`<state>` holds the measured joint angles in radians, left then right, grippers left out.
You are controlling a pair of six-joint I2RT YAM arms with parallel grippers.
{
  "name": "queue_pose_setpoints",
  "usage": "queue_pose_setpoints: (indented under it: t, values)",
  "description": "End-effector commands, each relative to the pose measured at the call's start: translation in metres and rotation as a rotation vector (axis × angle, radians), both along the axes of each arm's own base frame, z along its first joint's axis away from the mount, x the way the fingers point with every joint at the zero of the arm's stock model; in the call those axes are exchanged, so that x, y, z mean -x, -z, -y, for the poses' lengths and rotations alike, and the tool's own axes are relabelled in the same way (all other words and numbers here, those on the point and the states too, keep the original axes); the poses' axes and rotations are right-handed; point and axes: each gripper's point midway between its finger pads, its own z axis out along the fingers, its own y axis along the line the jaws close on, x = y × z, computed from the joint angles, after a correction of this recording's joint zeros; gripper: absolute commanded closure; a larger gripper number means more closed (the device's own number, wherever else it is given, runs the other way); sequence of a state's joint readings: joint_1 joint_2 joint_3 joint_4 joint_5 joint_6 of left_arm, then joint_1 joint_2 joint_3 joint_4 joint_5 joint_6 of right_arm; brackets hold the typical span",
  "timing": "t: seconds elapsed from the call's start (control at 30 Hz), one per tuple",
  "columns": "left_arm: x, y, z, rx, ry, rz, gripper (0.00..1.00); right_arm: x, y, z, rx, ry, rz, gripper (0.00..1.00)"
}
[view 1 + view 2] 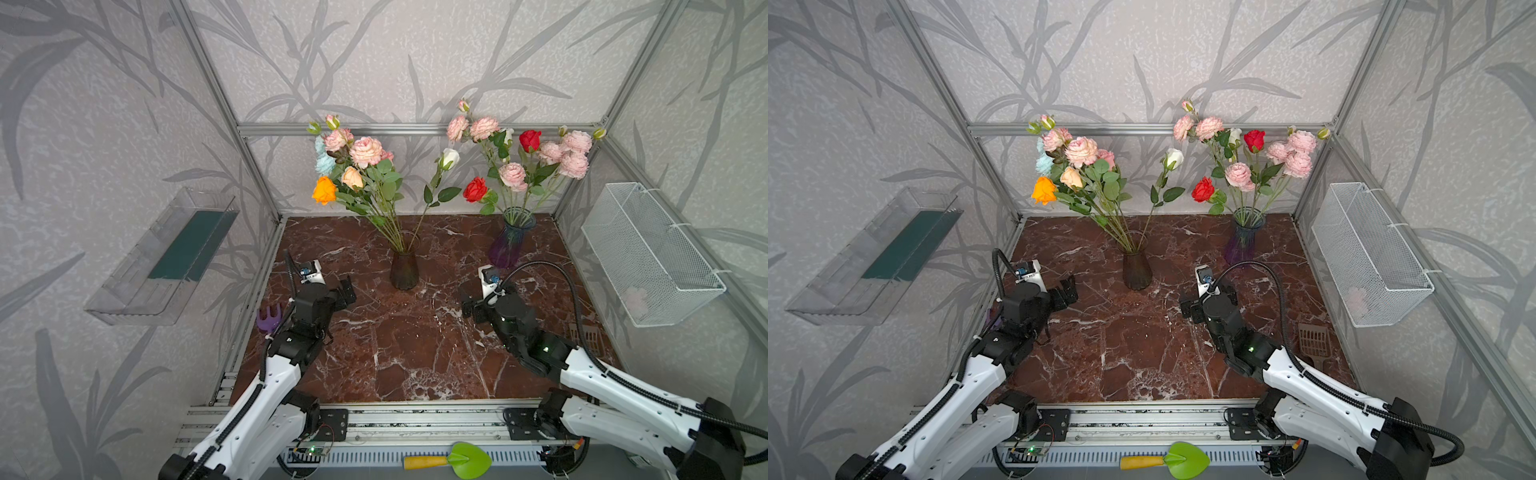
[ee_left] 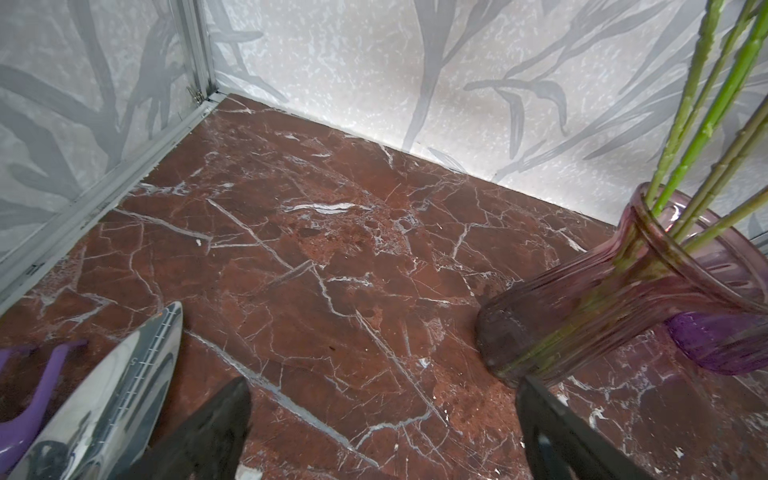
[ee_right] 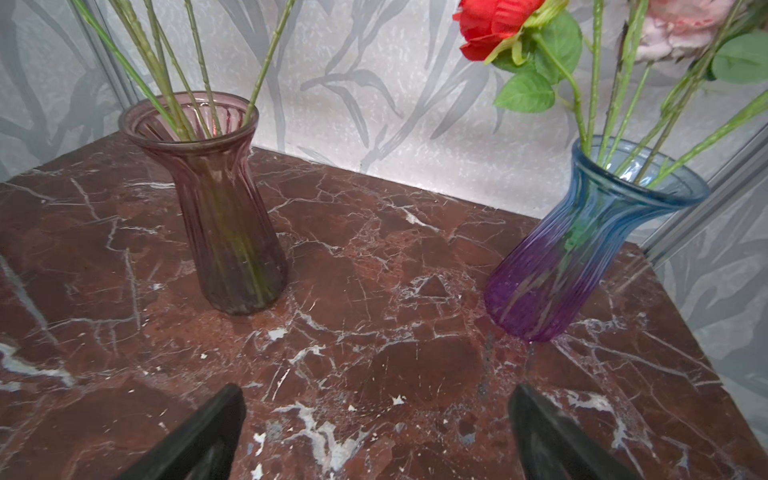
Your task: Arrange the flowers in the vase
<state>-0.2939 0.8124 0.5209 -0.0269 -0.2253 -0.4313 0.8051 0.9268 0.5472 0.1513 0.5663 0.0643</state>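
All the flowers stand in two vases at the back of the marble table. A brownish-pink ribbed vase (image 1: 404,266) (image 1: 1137,270) (image 2: 582,299) (image 3: 224,232) holds pink, orange, peach, pale-blue and white flowers (image 1: 361,166). A blue-to-purple vase (image 1: 509,245) (image 1: 1244,243) (image 3: 573,266) holds pink blooms and red roses (image 1: 530,139) (image 3: 494,20). My left gripper (image 1: 348,291) (image 1: 1069,289) (image 2: 384,386) hovers open and empty, left of the brownish vase. Just as open and empty, my right gripper (image 1: 468,301) (image 1: 1188,308) (image 3: 377,390) sits low in front of both vases.
A purple toy rake (image 1: 269,318) (image 2: 37,390) and a shiny metal trowel (image 2: 112,399) lie by the left arm. A brown scoop (image 1: 1313,343) lies at right. A green trowel (image 1: 469,460) rests on the front rail. A wire basket (image 1: 648,253) and a clear bin (image 1: 166,257) hang on the walls.
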Motion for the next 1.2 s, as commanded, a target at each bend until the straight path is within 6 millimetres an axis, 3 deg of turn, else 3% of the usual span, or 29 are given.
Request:
queue_pose_setpoints:
  t: [0.0, 0.1, 0.2, 0.33, 0.53, 0.63, 0.73, 0.83, 0.97, 1.07, 1.17]
  values:
    - [-0.002, -0.008, -0.009, -0.059, -0.034, 0.091, 0.01, -0.01, -0.028, 0.009, -0.01, 0.07, 0.178, 0.01]
    - [-0.005, -0.005, -0.002, -0.156, 0.039, 0.165, 0.01, -0.013, -0.029, 0.002, 0.046, 0.021, 0.276, 0.01]
    - [-0.001, 0.011, -0.009, -0.205, 0.017, 0.193, 0.01, -0.022, -0.019, 0.001, 0.088, 0.023, 0.254, 0.01]
    - [0.0, 0.008, -0.014, -0.336, 0.012, 0.272, 0.01, -0.028, -0.014, 0.004, 0.118, 0.029, 0.305, 0.01]
    - [-0.013, 0.032, -0.019, -0.528, 0.023, 0.201, 0.01, -0.042, 0.01, 0.014, 0.212, 0.037, 0.295, 0.01]
    - [-0.024, 0.047, -0.036, -0.572, -0.074, 0.164, 0.01, -0.048, 0.031, 0.026, 0.296, 0.022, 0.272, 0.01]
    - [-0.038, 0.059, -0.038, -0.613, -0.09, 0.163, 0.01, -0.054, 0.05, 0.037, 0.325, 0.015, 0.259, 0.01]
    - [-0.047, 0.064, -0.047, -0.586, -0.157, 0.208, 0.01, -0.058, 0.071, 0.048, 0.381, 0.021, 0.24, 0.01]
    - [-0.052, 0.074, -0.062, -0.529, -0.193, 0.189, 0.01, -0.064, 0.099, 0.069, 0.316, 0.086, 0.189, 0.01]
    - [-0.057, 0.087, -0.069, -0.443, -0.147, 0.154, 0.01, -0.068, 0.1, 0.072, 0.314, 0.114, 0.213, 0.01]
    - [-0.065, 0.091, -0.07, -0.446, -0.138, 0.146, 0.01, -0.069, 0.099, 0.091, 0.274, 0.203, 0.203, 0.01]
